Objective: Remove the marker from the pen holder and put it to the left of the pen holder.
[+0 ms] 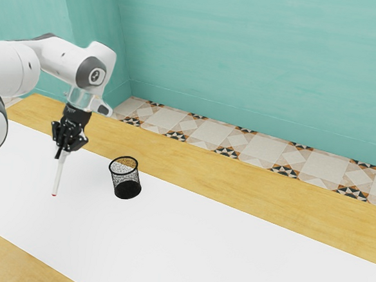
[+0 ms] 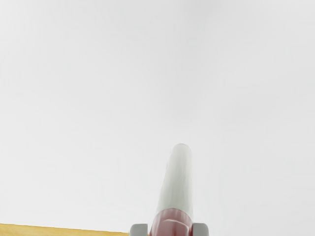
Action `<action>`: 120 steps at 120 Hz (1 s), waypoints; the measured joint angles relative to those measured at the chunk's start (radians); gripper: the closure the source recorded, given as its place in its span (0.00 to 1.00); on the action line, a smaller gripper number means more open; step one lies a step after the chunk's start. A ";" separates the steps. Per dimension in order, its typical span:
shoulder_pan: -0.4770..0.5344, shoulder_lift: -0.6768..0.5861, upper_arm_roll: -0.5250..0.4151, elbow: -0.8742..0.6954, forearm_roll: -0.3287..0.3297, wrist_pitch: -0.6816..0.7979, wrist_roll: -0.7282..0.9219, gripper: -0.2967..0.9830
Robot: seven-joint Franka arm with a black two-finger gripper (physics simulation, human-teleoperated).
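Marker carried beside its holder. Our claw [image 1: 61, 153] is clamped on the marker [image 1: 57, 178], a finger pad [image 2: 200, 229] on either side of its barrel. We hold it near its upper end – a grip that leaves most of the length free below, suited, we judge, to drawing it out of a deep cup. It hangs nearly upright, its red lower tip leaning slightly toward the exterior view's left. The mesh pen holder [image 1: 135, 177] stands upright on the desk [image 1: 237, 177], apart from the marker, which is out of it and on the exterior view's left side of it. We take this to be the side asked for, and the spacing should keep the cup from being knocked. Whether the tip meets the white surface [image 1: 168, 243] we cannot tell. Placing comes next: upright, the marker would probably topple and roll on release – so we should lower it gently, tilting it toward flat if possible.
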 joint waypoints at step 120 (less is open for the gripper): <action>-0.007 -0.455 -0.067 -0.072 -0.190 0.007 0.000 0.25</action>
